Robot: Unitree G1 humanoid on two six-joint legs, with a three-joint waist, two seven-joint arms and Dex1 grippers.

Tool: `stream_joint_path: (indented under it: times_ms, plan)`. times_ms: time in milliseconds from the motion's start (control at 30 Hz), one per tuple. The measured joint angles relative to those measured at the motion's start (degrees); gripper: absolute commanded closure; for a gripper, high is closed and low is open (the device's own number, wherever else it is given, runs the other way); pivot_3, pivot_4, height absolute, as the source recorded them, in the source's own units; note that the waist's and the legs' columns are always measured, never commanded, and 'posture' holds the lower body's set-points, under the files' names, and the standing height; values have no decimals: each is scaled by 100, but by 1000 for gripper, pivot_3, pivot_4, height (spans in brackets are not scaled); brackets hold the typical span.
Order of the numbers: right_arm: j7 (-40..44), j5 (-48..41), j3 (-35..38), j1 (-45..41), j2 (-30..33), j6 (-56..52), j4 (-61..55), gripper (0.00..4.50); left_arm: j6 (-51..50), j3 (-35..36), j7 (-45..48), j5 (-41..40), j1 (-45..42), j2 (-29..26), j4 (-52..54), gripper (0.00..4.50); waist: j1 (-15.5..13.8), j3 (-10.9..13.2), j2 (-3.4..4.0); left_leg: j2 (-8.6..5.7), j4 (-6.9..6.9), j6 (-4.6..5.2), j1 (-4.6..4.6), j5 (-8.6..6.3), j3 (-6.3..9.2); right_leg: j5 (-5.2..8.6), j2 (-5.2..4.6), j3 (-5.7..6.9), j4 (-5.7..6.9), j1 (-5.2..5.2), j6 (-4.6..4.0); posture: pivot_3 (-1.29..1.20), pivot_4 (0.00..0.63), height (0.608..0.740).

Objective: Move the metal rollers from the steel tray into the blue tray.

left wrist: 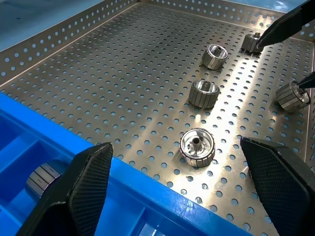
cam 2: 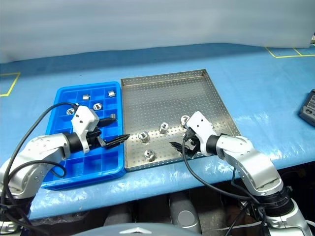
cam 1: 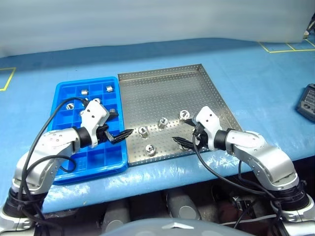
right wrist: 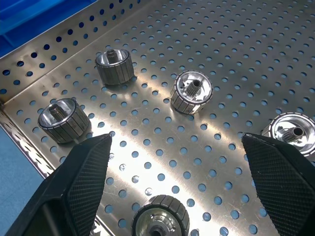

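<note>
steel tray [cam 1: 167, 88]: centre of the head frame, on a blue-covered table [cam 1: 256, 83]; perforated floor; its left rim sits right against the blue tray.
blue tray [cam 1: 66, 105]: left of centre, gridded compartments.
metal rollers [cam 1: 162, 122]: five visible on the steel tray in the head view, all in its lower half; one at [cam 1: 184, 115], one at [cam 1: 143, 131], one lowest at [cam 1: 150, 149]. Right wrist view shows five on the perforated floor, e.g. [right wrist: 191, 92], one partly cut off at the bottom edge.
rollers in blue tray [cam 1: 84, 91]: several in upper compartments, another at [cam 1: 109, 88]; exact count unclear, arm covers part of the tray.
left gripper [cam 1: 120, 136]: lower left of centre, over the seam between the trays, fingers wide apart, holds nothing; tips point toward the steel tray.
right gripper [cam 1: 183, 142]: lower right of centre, over the steel tray's lower edge, fingers spread wide, empty; rollers lie between and ahead of its fingers [right wrist: 81, 182], not touched.
dark device [cam 1: 307, 102]: right edge of frame, on the table, well apart from the trays.
</note>
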State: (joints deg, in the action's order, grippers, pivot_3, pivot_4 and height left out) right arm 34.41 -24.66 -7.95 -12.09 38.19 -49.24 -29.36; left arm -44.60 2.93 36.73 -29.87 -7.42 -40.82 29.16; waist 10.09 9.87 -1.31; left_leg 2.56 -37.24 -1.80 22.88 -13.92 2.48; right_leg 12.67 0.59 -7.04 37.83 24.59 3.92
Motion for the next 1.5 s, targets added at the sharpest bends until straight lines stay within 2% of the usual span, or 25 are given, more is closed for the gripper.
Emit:
stream_joint_path:
  times_ms: [233,267,400,600,900,1067,1333,1500]
  plan:
    - [-67,-19,47,11,-40,0,-18,49,31,-341,372,128,-543,-215,-235,0,9,0,0,-3,-8,1,0,-1,-4,2,-2,-3,0,-4,-3,-166,150,740]
    - [-94,-7,86,39,-59,0,-5,49,60,-775,599,302,-1022,-208,-585,0,-11,3,-7,-4,-14,1,4,0,7,-10,0,5,2,-4,17,-171,150,740]
    - [-146,-10,50,30,-205,16,-35,49,272,-1521,1020,698,-2215,102,-1409,0,-6,4,-7,-10,-25,2,8,1,4,-14,-3,0,-2,-9,22,-201,150,740]
    - [-327,-7,151,312,-245,9,-157,49,598,-2401,1606,1265,-2907,541,-2711,0,134,4,-3,-5,-14,10,10,-4,6,-13,3,-2,2,0,22,-259,150,740]
    - [-594,-26,300,636,-406,1,-493,49,1204,-2836,1950,2055,-3723,1286,-4327,0,323,4,-3,-9,-24,10,13,-4,4,-15,-1,-4,1,-6,29,-303,150,740]
    - [-713,-28,382,731,-454,1,-544,49,1624,-3032,2086,2466,-3883,1691,-5053,0,494,4,-3,-7,-21,10,12,-4,6,-15,1,-5,3,-4,30,-332,150,740]
    - [-869,-40,410,915,-546,0,-689,49,1921,-3147,2046,3026,-4051,1984,-5782,0,743,4,-3,-9,-21,10,11,-4,4,-15,0,-9,4,-6,33,-352,150,740]
    - [-942,-44,438,946,-566,0,-732,0,1978,-3123,2069,3210,-4067,2005,-5809,1592,818,4,-3,-8,-21,10,9,-4,4,-15,0,-9,7,-7,33,-334,150,740]
